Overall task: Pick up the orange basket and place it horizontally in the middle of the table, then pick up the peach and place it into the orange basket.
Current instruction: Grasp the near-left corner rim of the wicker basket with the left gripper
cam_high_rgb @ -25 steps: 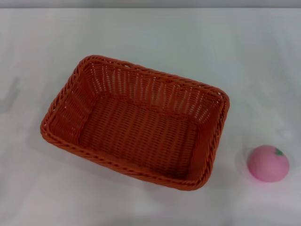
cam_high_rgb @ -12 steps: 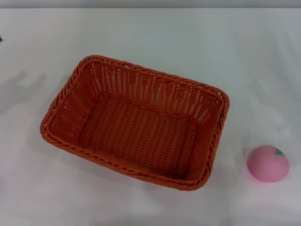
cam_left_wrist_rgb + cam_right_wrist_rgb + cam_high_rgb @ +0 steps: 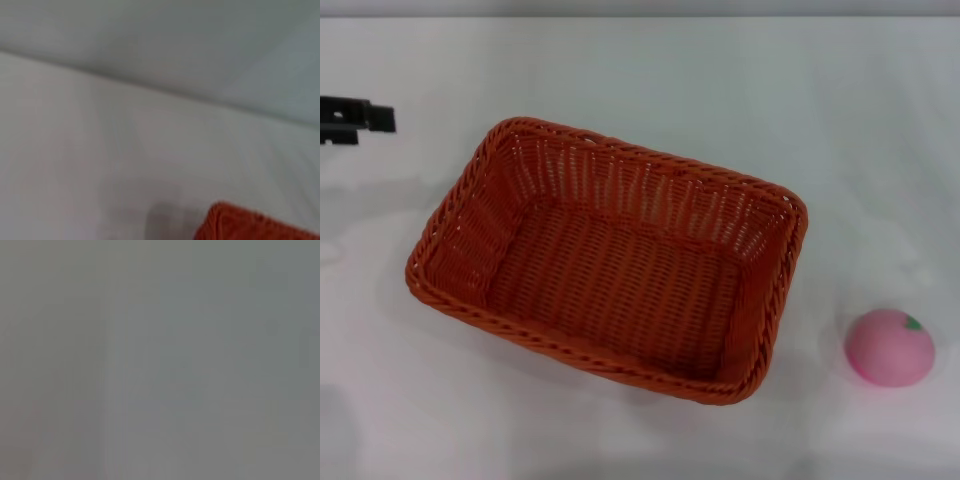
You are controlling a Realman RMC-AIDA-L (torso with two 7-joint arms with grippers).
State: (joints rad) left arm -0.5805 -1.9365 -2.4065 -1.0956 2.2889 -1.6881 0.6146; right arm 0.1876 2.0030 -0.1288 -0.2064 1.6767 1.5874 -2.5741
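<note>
The orange basket (image 3: 610, 260) rests empty on the white table (image 3: 720, 90), turned at a slant, its long side running from upper left to lower right. A corner of the orange basket (image 3: 255, 227) also shows in the left wrist view. The pink peach (image 3: 889, 346) lies on the table to the basket's right, apart from it. My left gripper (image 3: 365, 119) reaches in from the left edge of the head view, a short way left of the basket's far-left corner and not touching it. My right gripper is out of view.
A grey band (image 3: 640, 8) runs along the table's far edge. The right wrist view holds only a plain grey surface.
My left gripper has come into the head view from the left edge, moving toward the basket. Basket and peach have not moved.
</note>
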